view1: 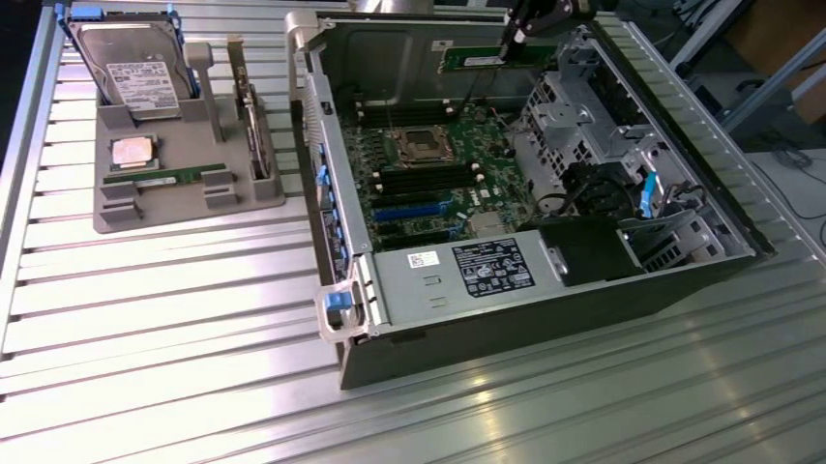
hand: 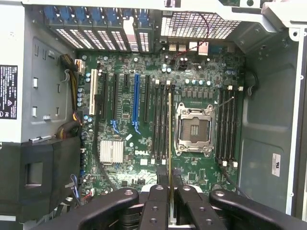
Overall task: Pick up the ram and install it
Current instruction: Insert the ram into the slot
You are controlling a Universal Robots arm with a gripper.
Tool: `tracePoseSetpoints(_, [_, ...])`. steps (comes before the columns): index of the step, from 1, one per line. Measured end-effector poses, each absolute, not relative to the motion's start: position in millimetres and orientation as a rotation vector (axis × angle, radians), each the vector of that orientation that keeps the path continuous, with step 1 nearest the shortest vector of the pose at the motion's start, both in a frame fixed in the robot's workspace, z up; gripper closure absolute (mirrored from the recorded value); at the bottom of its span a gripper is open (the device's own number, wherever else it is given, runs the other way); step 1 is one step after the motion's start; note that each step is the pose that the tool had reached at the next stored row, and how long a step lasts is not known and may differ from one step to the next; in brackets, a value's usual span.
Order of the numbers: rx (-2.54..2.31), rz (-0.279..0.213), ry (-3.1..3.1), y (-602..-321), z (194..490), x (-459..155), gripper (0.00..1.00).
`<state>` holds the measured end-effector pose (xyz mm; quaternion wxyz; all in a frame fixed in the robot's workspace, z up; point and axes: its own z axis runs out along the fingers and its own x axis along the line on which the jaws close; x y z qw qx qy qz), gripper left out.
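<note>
The ram (view1: 473, 61) is a narrow green stick hanging level above the far end of the open computer case (view1: 339, 184). My gripper (view1: 517, 41) is shut near the middle of it, coming down from above. In the wrist view the ram (hand: 170, 139) appears edge-on as a thin gold line between my black fingers (hand: 156, 206). It hovers over the motherboard (hand: 144, 158), roughly in line with the black memory slots (hand: 160, 120) beside the open processor socket (hand: 194, 129). More black slots (view1: 420, 180) lie in front of the socket (view1: 421, 143) in the exterior view.
A grey holder (view1: 116, 217) at the exterior view's left carries a hard drive (view1: 135, 72), a square silver processor (view1: 133, 152), an upright expansion card (view1: 251, 116) and another green stick (view1: 168, 177). Inside the case are a power supply (view1: 465, 271) and drive cages (view1: 568, 116).
</note>
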<state>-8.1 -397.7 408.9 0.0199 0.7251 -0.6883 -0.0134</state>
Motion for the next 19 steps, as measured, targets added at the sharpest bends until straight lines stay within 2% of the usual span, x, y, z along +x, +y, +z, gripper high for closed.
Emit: tracePoseSetpoints(19, [2.233,-0.042,-2.152,-398.8,393.2,-8.1,0.87])
